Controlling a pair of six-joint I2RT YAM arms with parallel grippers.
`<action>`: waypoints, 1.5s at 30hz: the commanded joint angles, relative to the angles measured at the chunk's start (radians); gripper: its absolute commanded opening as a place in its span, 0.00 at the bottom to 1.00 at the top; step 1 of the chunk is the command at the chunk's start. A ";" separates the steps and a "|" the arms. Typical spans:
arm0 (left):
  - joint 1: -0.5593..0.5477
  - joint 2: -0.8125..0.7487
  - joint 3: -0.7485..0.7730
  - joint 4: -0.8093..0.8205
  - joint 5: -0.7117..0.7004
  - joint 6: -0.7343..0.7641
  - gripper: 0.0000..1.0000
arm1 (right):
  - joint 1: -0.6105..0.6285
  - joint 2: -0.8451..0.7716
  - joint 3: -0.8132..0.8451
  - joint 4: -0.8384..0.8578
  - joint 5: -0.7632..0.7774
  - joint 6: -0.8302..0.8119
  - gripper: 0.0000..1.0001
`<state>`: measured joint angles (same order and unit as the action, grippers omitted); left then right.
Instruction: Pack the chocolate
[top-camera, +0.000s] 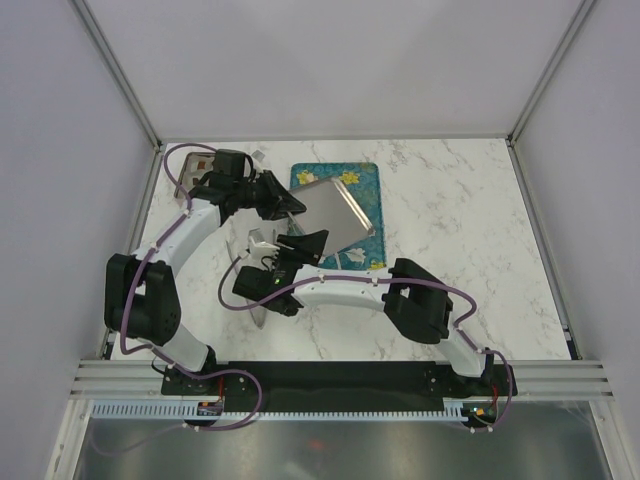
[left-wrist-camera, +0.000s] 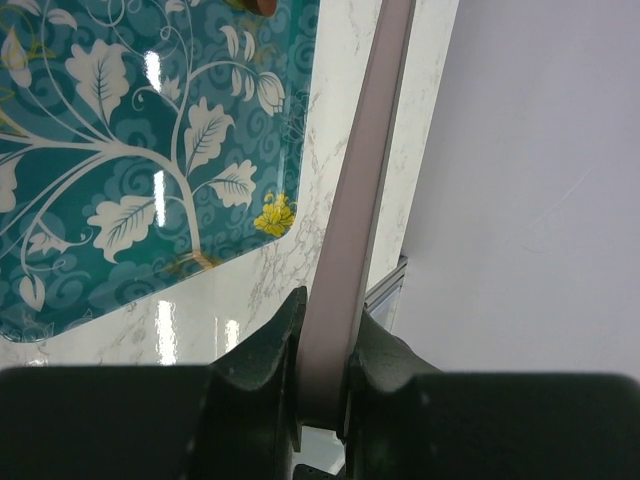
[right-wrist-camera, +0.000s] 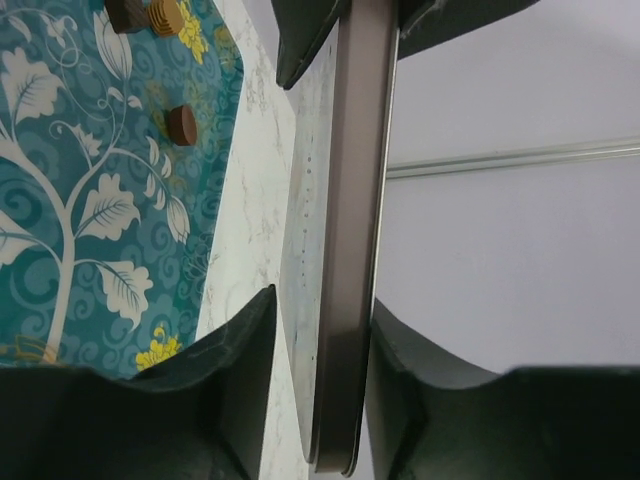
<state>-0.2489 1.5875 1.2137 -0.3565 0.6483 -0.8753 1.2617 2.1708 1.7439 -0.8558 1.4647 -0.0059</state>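
A flat silver metal tin (top-camera: 338, 214) hangs tilted above the teal flower-print tray (top-camera: 365, 180). My left gripper (top-camera: 291, 206) is shut on its left edge; in the left wrist view (left-wrist-camera: 322, 345) both jaws press the thin rim (left-wrist-camera: 355, 200). My right gripper (top-camera: 309, 241) is closing on the near edge; in the right wrist view (right-wrist-camera: 320, 345) the jaws stand close on either side of the tin (right-wrist-camera: 350, 220). Three brown chocolate pieces lie on the tray: a round one (right-wrist-camera: 181, 125), a ridged one (right-wrist-camera: 162, 15) and a dark one (right-wrist-camera: 124, 12). Other pieces are hidden under the tin.
A small pinkish box (top-camera: 197, 166) sits at the far left beside the left arm. Silvery metal tongs (top-camera: 257, 243) lie partly under the right forearm. The enclosure walls and frame rails (top-camera: 150, 130) bound the marble table (top-camera: 460, 220).
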 joint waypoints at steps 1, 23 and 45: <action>-0.001 -0.060 -0.003 0.036 0.054 -0.031 0.02 | -0.007 0.004 0.036 0.081 0.062 -0.092 0.43; 0.201 -0.032 0.323 0.021 0.128 0.082 0.68 | 0.018 -0.140 0.144 0.097 -0.162 -0.184 0.00; 0.424 -0.144 0.017 0.392 0.384 0.107 0.68 | -0.769 -0.477 -0.101 0.913 -1.924 0.763 0.00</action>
<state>0.1684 1.4490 1.2690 -0.2020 0.8322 -0.7242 0.5163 1.6760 1.7168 -0.2398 -0.0849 0.4969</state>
